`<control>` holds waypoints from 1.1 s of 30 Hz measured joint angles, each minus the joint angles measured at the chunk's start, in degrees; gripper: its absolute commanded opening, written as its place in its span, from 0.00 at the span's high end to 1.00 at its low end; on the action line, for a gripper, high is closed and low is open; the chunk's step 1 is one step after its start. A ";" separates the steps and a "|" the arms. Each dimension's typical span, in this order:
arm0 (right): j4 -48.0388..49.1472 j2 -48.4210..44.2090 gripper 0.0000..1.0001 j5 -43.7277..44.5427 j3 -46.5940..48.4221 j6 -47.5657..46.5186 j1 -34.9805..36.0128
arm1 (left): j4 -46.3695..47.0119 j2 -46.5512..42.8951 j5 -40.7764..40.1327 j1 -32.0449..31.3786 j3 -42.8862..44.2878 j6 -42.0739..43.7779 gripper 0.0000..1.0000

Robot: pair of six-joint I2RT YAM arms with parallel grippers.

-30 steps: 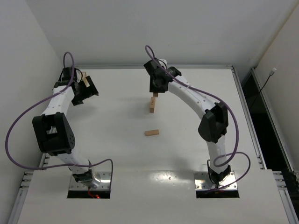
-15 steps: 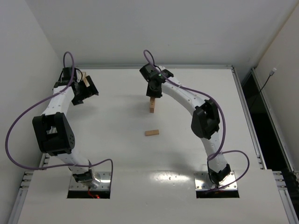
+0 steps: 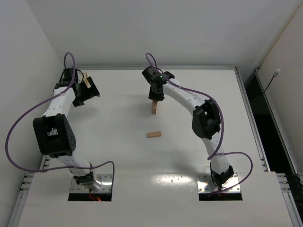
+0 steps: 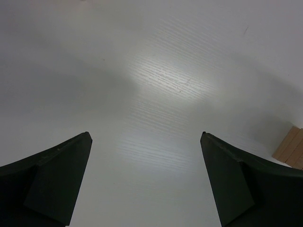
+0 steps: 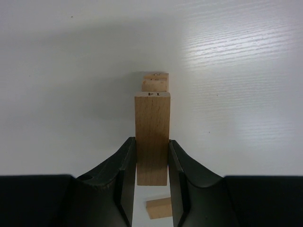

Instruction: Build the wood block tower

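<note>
The right gripper [image 5: 151, 142] is clamping a wood block [image 5: 152, 118], long axis lying level across its fingers [image 5: 124, 161] — the tower [image 5: 155, 82] is standing just beneath the block; the left gripper [image 4: 146, 135] is hovering at the far-left corner, fingers apart

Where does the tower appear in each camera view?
Top external: tower at centre, just under the right gripper.
Left wrist: not in it.
Right wrist: tower upper centre, behind the wood block in the jaws.
Shared landmark: the right gripper.
</note>
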 measured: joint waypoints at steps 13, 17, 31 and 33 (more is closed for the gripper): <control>1.05 0.46 1.00 -1.11 -0.02 -0.87 -1.03 | 0.02 0.55 -0.17 0.00 0.00 -0.68 0.00; 1.29 1.53 1.00 -1.53 -0.09 -1.16 -1.03 | 0.02 0.63 -0.20 0.00 0.00 -0.85 0.00; 1.77 2.49 0.54 -2.80 -0.55 -2.75 -1.03 | 0.00 1.92 -0.20 0.00 0.00 -0.83 0.00; 2.40 2.49 0.53 -3.45 -0.70 -3.13 -1.03 | 0.00 2.08 -0.20 0.00 0.00 -0.83 0.00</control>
